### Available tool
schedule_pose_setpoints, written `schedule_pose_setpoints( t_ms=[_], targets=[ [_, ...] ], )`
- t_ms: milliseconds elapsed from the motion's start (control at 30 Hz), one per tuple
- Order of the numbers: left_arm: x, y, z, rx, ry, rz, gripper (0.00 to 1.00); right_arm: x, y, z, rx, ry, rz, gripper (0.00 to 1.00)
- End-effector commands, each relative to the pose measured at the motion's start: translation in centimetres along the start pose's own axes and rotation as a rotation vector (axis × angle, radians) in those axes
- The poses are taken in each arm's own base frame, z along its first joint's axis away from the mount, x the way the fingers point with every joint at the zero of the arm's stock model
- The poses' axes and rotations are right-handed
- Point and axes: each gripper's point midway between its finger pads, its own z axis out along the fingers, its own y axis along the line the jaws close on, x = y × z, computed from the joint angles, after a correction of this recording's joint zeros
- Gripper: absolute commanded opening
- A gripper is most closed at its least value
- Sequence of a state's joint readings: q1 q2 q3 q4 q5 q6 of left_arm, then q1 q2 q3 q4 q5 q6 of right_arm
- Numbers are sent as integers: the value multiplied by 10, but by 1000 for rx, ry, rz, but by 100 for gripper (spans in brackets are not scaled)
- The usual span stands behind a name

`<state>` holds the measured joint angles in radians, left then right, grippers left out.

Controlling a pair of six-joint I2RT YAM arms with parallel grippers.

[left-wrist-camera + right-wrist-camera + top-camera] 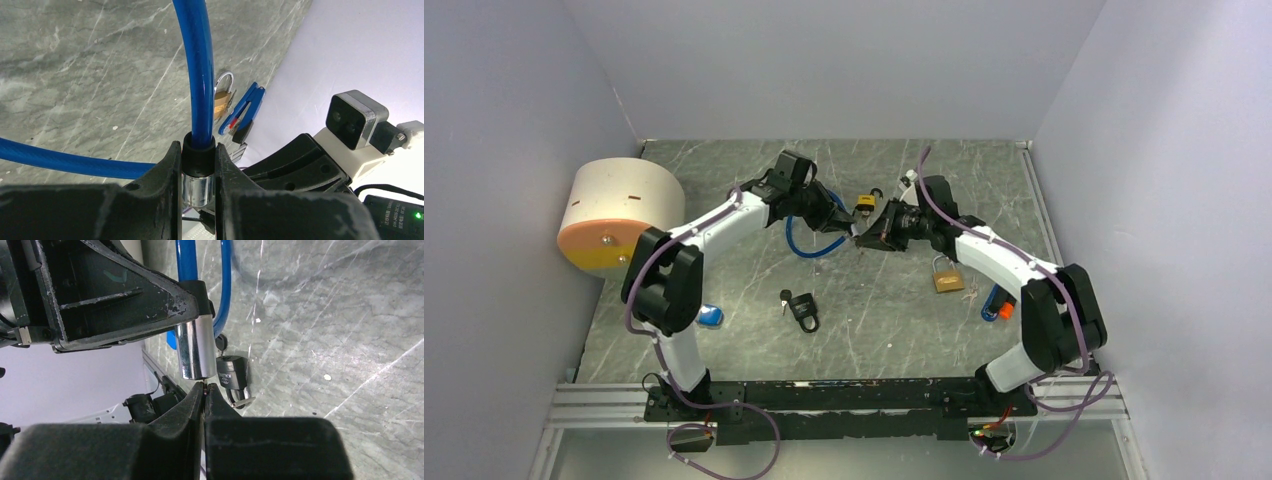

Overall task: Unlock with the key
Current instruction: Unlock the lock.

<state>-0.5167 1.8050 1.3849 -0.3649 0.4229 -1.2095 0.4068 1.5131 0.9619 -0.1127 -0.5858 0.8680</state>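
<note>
A blue cable lock (809, 245) with a chrome cylinder head is held up above the table. My left gripper (842, 222) is shut on that head; in the left wrist view the fingers clamp the black collar and chrome barrel (197, 172). My right gripper (866, 238) meets it tip to tip. In the right wrist view its jaws (205, 388) are pressed shut on a thin key (204, 384), whose tip sits right at the bottom face of the chrome barrel (194, 347). Most of the key is hidden between the fingers.
A black padlock with keys (803, 308) lies mid-table and shows in the right wrist view (232, 375). A yellow-black padlock (865, 205), a brass padlock (947, 278), a blue-orange clip (996, 305), a blue item (710, 316) and a white-orange drum (614, 215) lie around.
</note>
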Motion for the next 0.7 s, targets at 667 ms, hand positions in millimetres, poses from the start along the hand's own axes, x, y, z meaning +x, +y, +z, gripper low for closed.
schedule_pose_setpoints(
  t_ms=[667],
  targets=[
    [3,-37,-39,139,-48,28,3,5,43,-41,-184,-161,-323,51]
  ],
)
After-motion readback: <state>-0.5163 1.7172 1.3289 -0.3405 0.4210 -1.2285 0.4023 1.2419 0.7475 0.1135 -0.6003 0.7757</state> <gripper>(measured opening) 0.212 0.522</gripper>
